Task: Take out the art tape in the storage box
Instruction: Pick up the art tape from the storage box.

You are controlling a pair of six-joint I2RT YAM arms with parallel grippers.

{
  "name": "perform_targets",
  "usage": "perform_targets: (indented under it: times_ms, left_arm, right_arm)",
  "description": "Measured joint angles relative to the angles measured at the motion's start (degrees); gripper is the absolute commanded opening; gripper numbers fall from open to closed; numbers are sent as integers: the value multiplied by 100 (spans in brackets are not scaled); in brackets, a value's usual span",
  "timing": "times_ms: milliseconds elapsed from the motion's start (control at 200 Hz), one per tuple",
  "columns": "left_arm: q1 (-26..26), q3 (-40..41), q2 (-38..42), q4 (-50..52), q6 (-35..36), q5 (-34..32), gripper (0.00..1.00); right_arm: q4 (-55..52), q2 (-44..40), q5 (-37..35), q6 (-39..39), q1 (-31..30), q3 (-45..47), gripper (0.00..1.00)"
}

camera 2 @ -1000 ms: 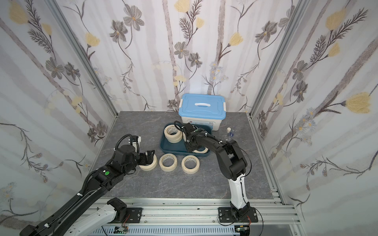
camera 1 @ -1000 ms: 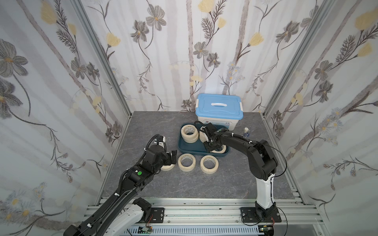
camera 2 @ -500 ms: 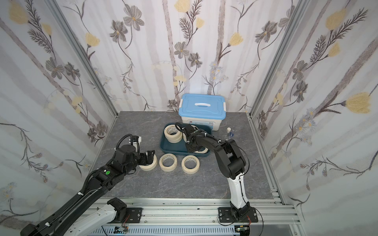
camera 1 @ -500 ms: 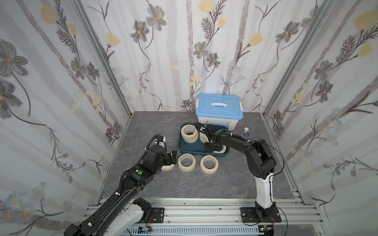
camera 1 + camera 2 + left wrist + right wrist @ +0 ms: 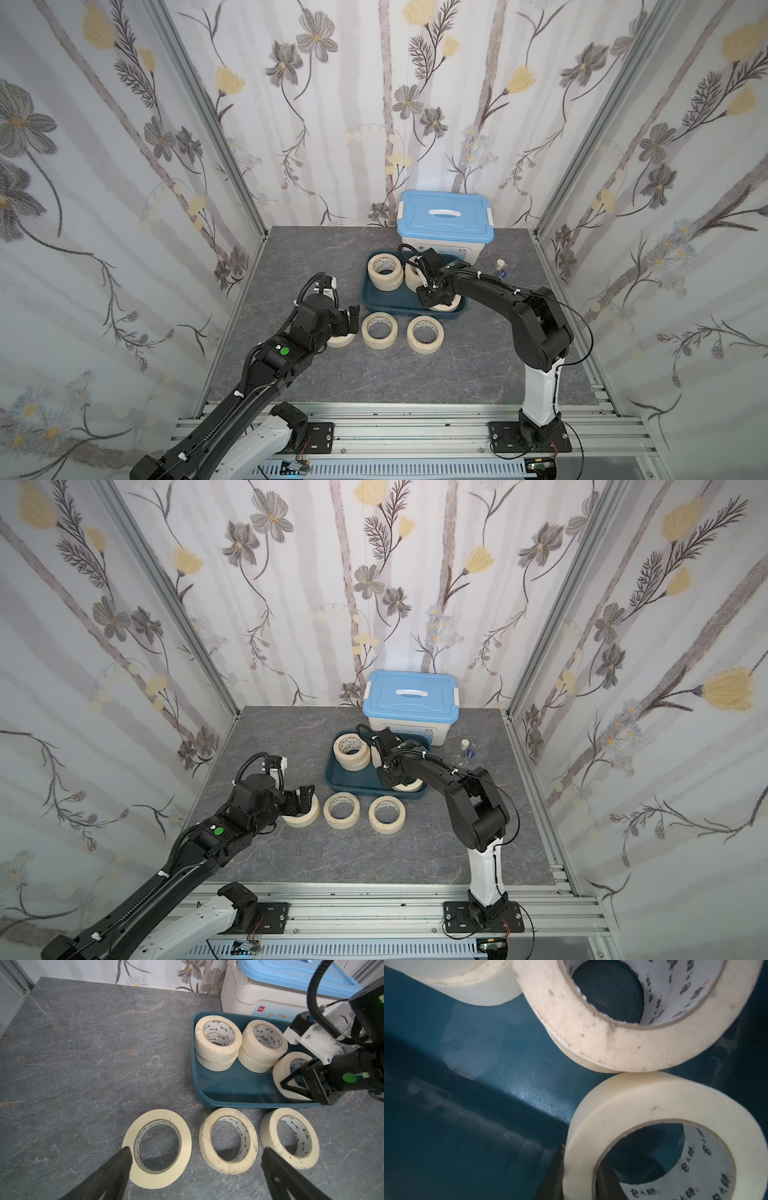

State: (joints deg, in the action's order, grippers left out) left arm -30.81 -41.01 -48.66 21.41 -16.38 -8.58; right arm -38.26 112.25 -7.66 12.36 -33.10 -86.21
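In both top views we see three rolls (image 5: 379,330) lying flat in a row on the table (image 5: 316,266), just in front of the box (image 5: 376,297). The left gripper (image 5: 305,798) hangs above the row's left end, spread wide and holding nothing. The right gripper (image 5: 432,293) reaches down into the box's near right corner, onto a single roll (image 5: 454,305). Two stacks (image 5: 386,272) of two stand side by side along the box's far side. A bin (image 5: 444,216) sits just behind the box.

From the left wrist, we see its fingers (image 5: 122,1167) far apart over the three rolls. Beyond them, in the box, the right gripper's fingers clamp the single roll's wall, one reaching into the core.

From the right wrist, the grip shows close up. One dark finger (image 5: 557,1167) presses the outside of the single roll and the other sits inside its core. A stack stands just beside it on the box floor (image 5: 488,1084). We cannot tell whether the roll is off the floor
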Motion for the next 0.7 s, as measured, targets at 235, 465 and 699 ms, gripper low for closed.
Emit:
perform_targets:
  times_ms: [235,465,699]
  left_arm:
    - [0,-66,-109,-11,-9,26,100]
    - [0,-164,-350,-57,-11,131,100]
    - [0,-304,-527,-140,4,177,100]
  right_arm:
    - [-70,-472,20,-42,0,118,16]
    - [-175,-1196,13,-63,0,490,16]
    - [-348,-2052,0,-59,0,1075,16]
